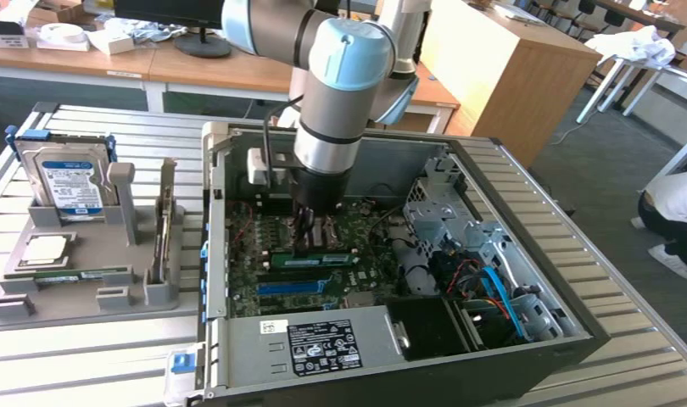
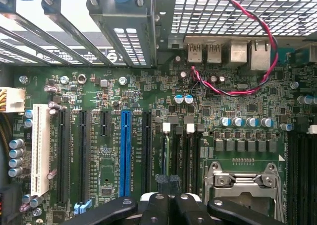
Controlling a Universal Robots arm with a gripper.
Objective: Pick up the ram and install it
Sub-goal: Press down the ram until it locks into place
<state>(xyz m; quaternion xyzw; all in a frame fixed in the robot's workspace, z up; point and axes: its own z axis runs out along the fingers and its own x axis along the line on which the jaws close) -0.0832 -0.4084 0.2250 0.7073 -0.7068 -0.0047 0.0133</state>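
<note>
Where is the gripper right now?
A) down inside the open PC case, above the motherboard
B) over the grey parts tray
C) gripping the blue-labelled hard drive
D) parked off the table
A: in the exterior view the gripper reaches down into the open computer case, just over the motherboard, while the hard drive stands untouched in the grey tray.
</note>
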